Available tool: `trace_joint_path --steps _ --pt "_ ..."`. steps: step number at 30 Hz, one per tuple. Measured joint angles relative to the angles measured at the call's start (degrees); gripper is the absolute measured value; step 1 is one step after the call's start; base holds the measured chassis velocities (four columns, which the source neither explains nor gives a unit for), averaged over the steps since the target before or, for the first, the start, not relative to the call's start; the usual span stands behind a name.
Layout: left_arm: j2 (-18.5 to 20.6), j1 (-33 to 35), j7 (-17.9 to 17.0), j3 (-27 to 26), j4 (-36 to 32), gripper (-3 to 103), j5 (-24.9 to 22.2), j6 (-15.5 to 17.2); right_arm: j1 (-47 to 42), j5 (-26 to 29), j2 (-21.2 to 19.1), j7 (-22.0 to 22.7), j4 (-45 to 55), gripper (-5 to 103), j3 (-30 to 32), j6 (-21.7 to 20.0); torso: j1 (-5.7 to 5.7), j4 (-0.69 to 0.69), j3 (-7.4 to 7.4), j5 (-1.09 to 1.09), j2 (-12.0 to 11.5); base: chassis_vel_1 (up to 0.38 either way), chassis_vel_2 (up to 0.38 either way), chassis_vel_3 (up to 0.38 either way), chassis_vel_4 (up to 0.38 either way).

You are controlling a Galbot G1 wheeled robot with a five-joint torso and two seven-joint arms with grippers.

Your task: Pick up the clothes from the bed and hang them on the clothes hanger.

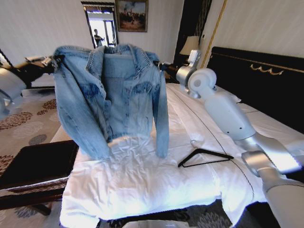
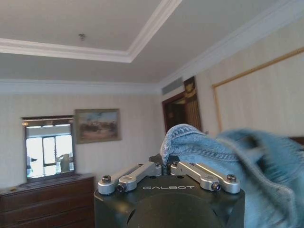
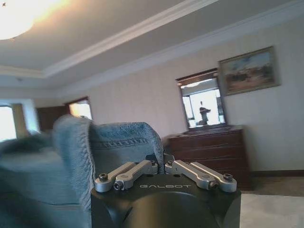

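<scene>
The clothes, a light-blue denim jacket [image 1: 111, 99], hang spread out in the air above the bed [image 1: 142, 185], front facing me, hem just touching the white sheet. My left gripper [image 1: 56, 61] is shut on one shoulder; in the left wrist view its fingers [image 2: 164, 164] pinch a denim fold [image 2: 228, 152]. My right gripper [image 1: 160, 65] is shut on the other shoulder, and in the right wrist view it [image 3: 161, 161] clamps the denim [image 3: 71, 147]. The black clothes hanger [image 1: 205, 157] lies flat on the sheet to the right of the jacket, under my right arm.
A dark wooden bench [image 1: 33, 166] stands at the bed's left side on patterned carpet. The black headboard [image 1: 256, 80] with gold trim runs along the right. A lamp [image 1: 190, 45] stands in the far corner. A brown dresser [image 2: 47, 199] with a mirror is against the far wall.
</scene>
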Motion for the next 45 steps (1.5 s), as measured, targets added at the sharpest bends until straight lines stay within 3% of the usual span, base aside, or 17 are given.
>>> trace_joint_path --steps 4,8,12,13,16,19,20,22,25,27,28,30,32,33,36,41,45 --pt "-3.35 3.21 -5.85 -4.16 -9.08 3 -4.07 2.08 -4.8 7.33 -3.49 2.09 8.68 2 4.35 -1.33 0.0 0.03 0.01 0.0 0.0 0.0 0.0 0.0 0.0" --pt "-5.44 6.39 -10.37 -10.13 -17.54 3 -10.84 5.45 -14.8 20.16 -13.8 5.6 23.67 2 19.18 -3.16 0.0 -0.04 -0.01 0.02 0.0 0.0 0.0 0.0 0.0" --pt "-5.77 9.45 -21.01 -32.93 -21.7 3 -36.81 17.95 -24.56 33.91 -26.79 5.86 33.94 2 35.71 -5.33 -0.06 -0.08 -0.05 0.05 0.04 0.0 0.0 0.0 0.0" --pt "-5.77 9.45 -21.01 -32.93 -21.7 3 -36.81 17.95 -24.56 33.91 -26.79 5.86 33.94 2 35.71 -5.33 -0.06 -0.08 -0.05 0.05 0.04 0.0 0.0 0.0 0.0" --pt "-3.41 9.03 -33.49 -46.36 -20.03 3 -57.95 29.49 -32.16 47.36 -33.93 11.32 37.35 2 48.66 -9.04 -0.06 0.05 -0.03 0.0 0.04 0.0 0.0 0.0 0.0" --pt "-2.22 8.56 -37.23 -48.5 -18.85 3 -63.12 30.71 -34.33 50.31 -35.65 12.73 37.68 2 52.1 -10.26 -0.05 0.04 -0.03 -0.06 0.04 0.0 0.0 0.0 0.0" --pt "0.61 7.37 -42.67 -49.03 -16.84 3 -70.55 31.4 -37.47 58.42 -38.56 18.55 37.75 2 58.33 -14.12 -0.03 0.0 -0.03 0.0 0.04 0.0 0.0 0.0 0.0" --pt "1.34 7.02 -43.71 -47.79 -16.61 3 -71.61 31.48 -38.21 61.69 -39.45 21.77 37.66 2 59.74 -15.38 -0.03 0.01 -0.03 0.03 0.04 0.0 0.0 0.0 0.0" --pt "-0.26 9.14 -44.55 -38.03 -20.19 3 -64.92 31.43 -41.25 67.63 -40.52 33.71 38.4 2 60.49 -16.31 -0.03 -0.03 -0.02 0.04 0.04 0.0 0.0 0.0 0.0" --pt "-5.48 15.7 -42.34 -34.63 -24.74 3 -54.37 30.33 -45.71 65.22 -38.43 37.8 39.36 2 58.04 -16.31 0.0 -0.05 0.0 -0.04 0.02 0.0 0.0 0.0 0.0" --pt "-5.48 15.7 -42.34 -34.63 -24.74 3 -54.37 30.33 -45.71 65.22 -38.43 37.8 39.36 2 58.04 -16.31 0.0 -0.05 0.0 -0.04 0.02 0.0 0.0 0.0 0.0" --pt "-11.34 23.37 -39.61 -30.28 -26.17 3 -42.08 29.35 -50.07 58.22 -35.56 36.85 39.47 2 52.89 -16.31 0.02 0.0 0.01 0.03 0.01 0.0 0.0 0.0 0.0" --pt "-19.01 29.17 -36.28 -17.44 -26.17 3 -27.56 28.18 -55.71 47.79 -31.49 33.47 38.9 2 45.88 -16.67 0.03 0.06 0.02 0.0 -0.01 0.0 0.0 0.0 0.0" --pt "-19.01 29.17 -36.28 -17.44 -26.17 3 -27.56 28.18 -55.71 47.79 -31.49 33.47 38.9 2 45.88 -16.67 0.03 0.06 0.02 0.0 -0.01 0.0 0.0 0.0 0.0" --pt "-27.82 30.36 -31.86 -0.1 -23.68 3 -9.49 27.04 -59.21 31.91 -25.49 28.48 35.69 2 35.6 -16.76 0.01 0.0 0.01 0.0 -0.01 0.0 0.0 0.0 0.0" --pt "-33.39 27.51 -26.28 11.91 -16.82 3 3.53 24.7 -56.76 20.77 -20.18 23.84 29.0 2 24.71 -16.67 -0.01 -0.02 0.0 0.0 0.0 0.0 0.0 0.0 0.0" --pt "-36.59 24.73 -24.86 15.2 -12.22 3 7.55 23.65 -53.97 16.08 -16.74 20.83 23.75 2 20.52 -16.58 0.01 0.0 0.01 -0.02 0.0 0.0 0.0 0.0 0.0"
